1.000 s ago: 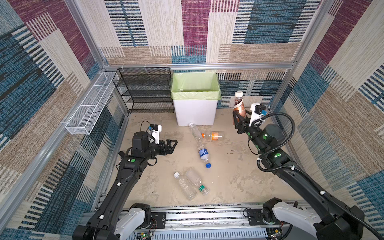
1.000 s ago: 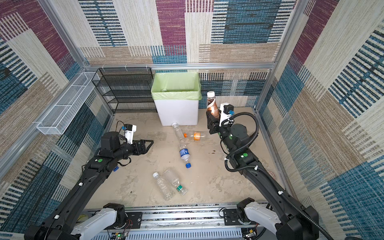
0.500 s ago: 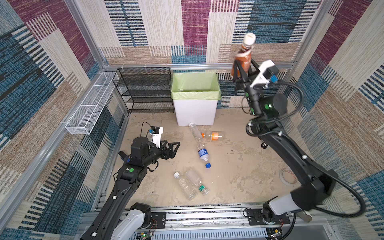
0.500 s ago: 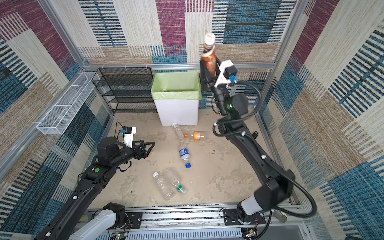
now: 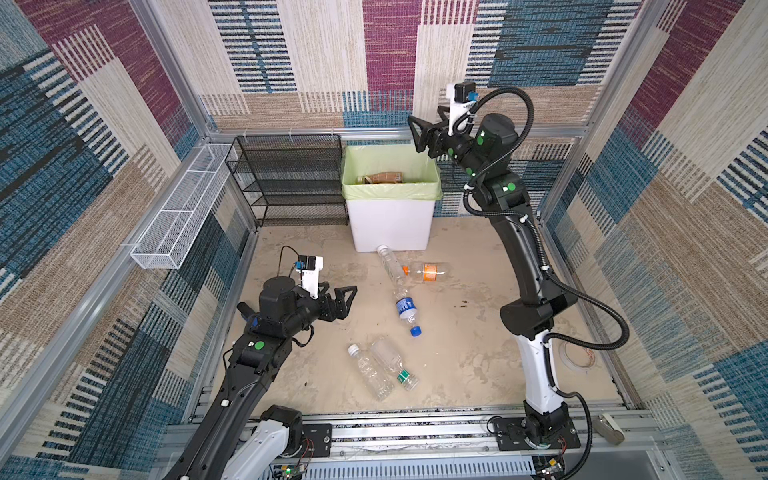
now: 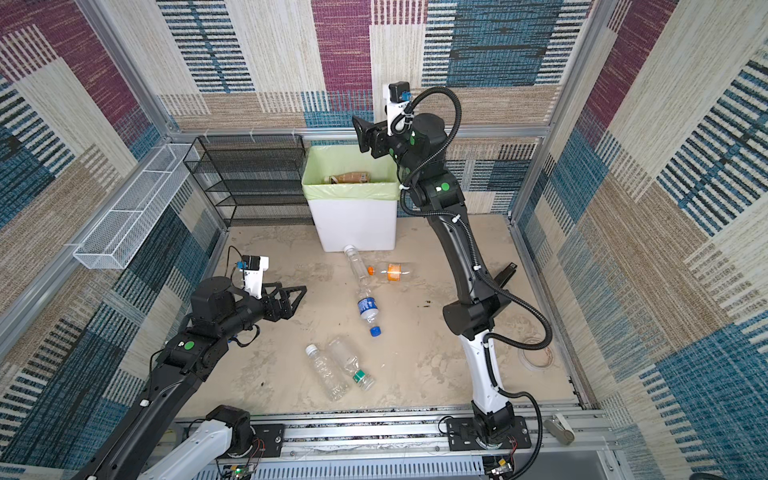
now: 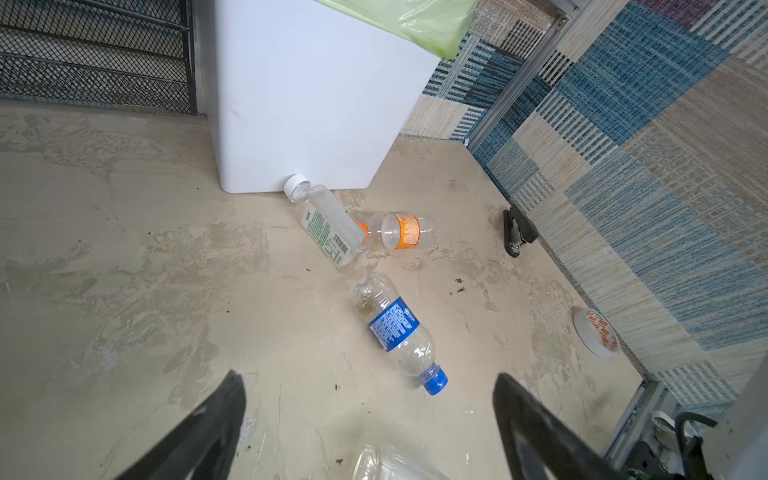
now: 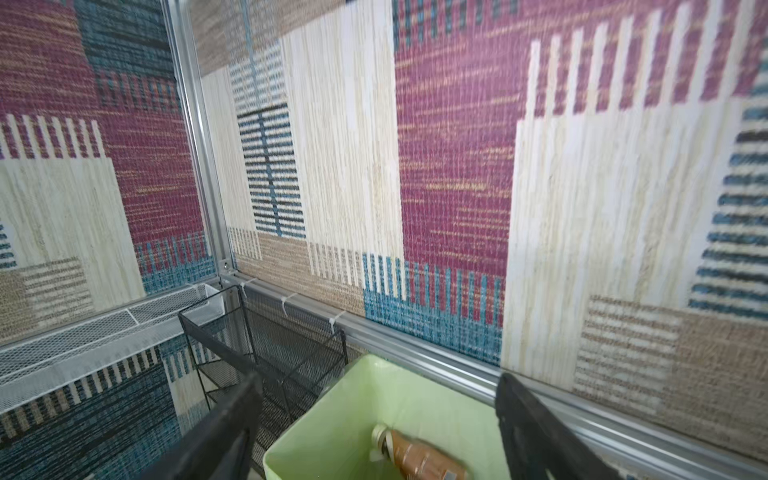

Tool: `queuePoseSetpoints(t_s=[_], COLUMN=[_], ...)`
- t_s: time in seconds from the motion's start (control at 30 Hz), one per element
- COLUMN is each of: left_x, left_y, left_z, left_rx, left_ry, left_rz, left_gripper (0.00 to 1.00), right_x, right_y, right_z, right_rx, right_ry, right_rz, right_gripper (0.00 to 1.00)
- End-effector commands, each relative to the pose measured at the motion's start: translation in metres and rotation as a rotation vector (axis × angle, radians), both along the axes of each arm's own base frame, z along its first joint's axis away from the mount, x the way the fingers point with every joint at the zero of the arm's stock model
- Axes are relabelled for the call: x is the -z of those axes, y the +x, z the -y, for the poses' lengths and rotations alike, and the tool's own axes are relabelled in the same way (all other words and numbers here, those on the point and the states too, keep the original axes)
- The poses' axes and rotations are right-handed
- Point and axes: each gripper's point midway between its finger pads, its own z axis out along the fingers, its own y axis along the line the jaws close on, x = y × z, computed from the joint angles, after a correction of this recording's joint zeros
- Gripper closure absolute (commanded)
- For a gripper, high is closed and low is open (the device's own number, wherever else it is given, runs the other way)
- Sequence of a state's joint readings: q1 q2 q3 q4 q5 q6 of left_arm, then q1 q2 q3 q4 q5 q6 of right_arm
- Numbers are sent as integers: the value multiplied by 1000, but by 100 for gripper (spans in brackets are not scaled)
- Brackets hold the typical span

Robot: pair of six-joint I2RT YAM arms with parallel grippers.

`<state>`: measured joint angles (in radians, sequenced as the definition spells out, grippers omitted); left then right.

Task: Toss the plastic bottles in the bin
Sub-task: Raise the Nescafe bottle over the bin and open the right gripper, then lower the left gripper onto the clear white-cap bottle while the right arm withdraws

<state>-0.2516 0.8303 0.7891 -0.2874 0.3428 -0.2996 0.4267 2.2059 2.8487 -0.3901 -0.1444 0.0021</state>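
Currently I count five plastic bottles (image 5: 406, 309) lying on the surface (image 5: 457, 353), one brown bottle (image 5: 384, 178) inside the bin (image 5: 390, 224); left hand (image 5: 348, 301) and right hand (image 5: 415, 135) both spread apart, holding nothing.

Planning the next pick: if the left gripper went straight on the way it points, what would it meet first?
Probably the clear plastic bottle with blue label and blue cap. The open left gripper points roughly at it, with nothing between them, though depth is unclear.

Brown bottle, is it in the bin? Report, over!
Left claw open, empty. Right claw open above tall white green-lined bin. Brown-filled plastic bottle lying inside. Five clear bottles on floor.
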Motion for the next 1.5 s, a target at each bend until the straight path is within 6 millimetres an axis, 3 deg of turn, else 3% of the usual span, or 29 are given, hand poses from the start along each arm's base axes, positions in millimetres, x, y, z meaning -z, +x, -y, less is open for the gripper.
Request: queuePoseSetpoints(t_s=[0.0, 0.1, 0.2, 0.4, 0.53, 0.63, 0.73, 0.83, 1.07, 1.47], left_x=[7, 22, 47, 101, 120, 129, 144, 158, 179, 200], left_y=[-5, -17, -35, -82, -110, -126, -139, -145, -145, -121], left_z=[-2, -2, 2, 23, 24, 22, 24, 32, 45, 64], left_rx=[-32, -61, -102, -142, -192, -219, -252, -275, -283, -250], left_ry=[-37, -64, -98, -84, -87, -58, -21, -16, 28, 23], left_rz=[-92, -196, -318, -548, -639, -676, -730, -768, -824, -838], left_gripper=[7, 8, 9, 13, 16, 17, 17, 15, 12, 11], right_x=[4, 11, 41, 101, 152, 195, 225, 240, 252, 270], right_y=[2, -1, -1, -29, -55, -64, -74, -83, -97, -102], right_z=[12, 24, 41, 82, 95, 104, 112, 121, 142, 153], right_rx=[82, 140, 189, 220, 200, 212, 208, 212, 249, 250], right_ry=[-70, -140, -180, -106, -39, -27, -4, 17, 44, 73], right_rz=[-5, -26, -111, -263, -351, -439, -496, -522, -525, -554], right_gripper=[12, 12, 12, 12, 12, 12, 12, 12, 11, 11])
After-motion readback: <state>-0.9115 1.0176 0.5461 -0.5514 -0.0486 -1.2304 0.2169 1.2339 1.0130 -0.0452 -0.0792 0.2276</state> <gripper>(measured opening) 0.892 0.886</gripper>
